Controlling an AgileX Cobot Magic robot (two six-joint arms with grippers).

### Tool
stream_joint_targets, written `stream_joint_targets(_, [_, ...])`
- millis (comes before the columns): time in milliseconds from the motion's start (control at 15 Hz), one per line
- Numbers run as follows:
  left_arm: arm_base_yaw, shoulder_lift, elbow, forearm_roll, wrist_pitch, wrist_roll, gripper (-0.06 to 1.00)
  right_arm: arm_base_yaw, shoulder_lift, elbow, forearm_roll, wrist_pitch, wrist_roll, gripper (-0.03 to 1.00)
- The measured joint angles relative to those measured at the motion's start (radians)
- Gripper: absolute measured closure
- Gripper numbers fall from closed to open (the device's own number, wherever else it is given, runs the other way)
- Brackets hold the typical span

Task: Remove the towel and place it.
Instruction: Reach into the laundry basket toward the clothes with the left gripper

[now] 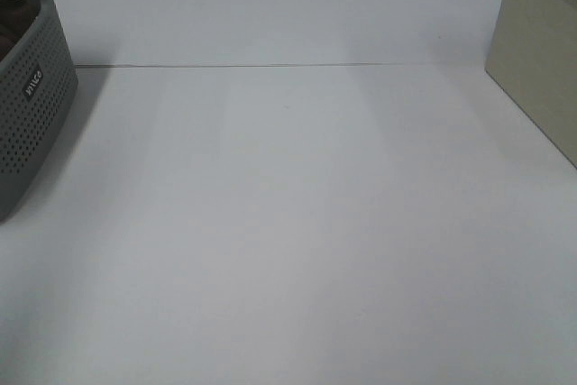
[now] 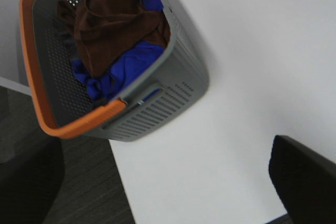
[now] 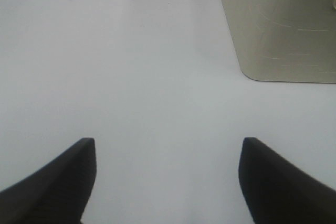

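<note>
Brown towel in basket — beyond jaws

The grey basket stands at the far left of the counter. On its side wall is a small label with a few short white letters. The letters are too blurry to read for sure. Nothing else in the three views has words, numbers or signs that can be read.
</note>
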Motion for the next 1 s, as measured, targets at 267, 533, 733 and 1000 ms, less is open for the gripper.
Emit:
stream_joint_targets(267, [0.0,0.484,-0.388,0.053,0.0,0.178,-0.05,0.0,0.0,0.0,0.0,0.0,0.0,0.24])
stream_joint_targets(533, [0.0,0.808,-0.564,0.125,-0.003,0.242,-0.05,0.0,0.0,0.0,0.0,0.0,0.0,0.24])
stream_joint_targets(733, [0.0,1.011,-0.598,0.274,-0.025,0.258,-0.05,0.0,0.0,0.0,0.0,0.0,0.0,0.24])
stream_joint_targets(1000, [0.0,1.28,-0.717,0.483,-0.106,0.34,-0.05,0.0,0.0,0.0,0.0,0.0,0.0,0.24])
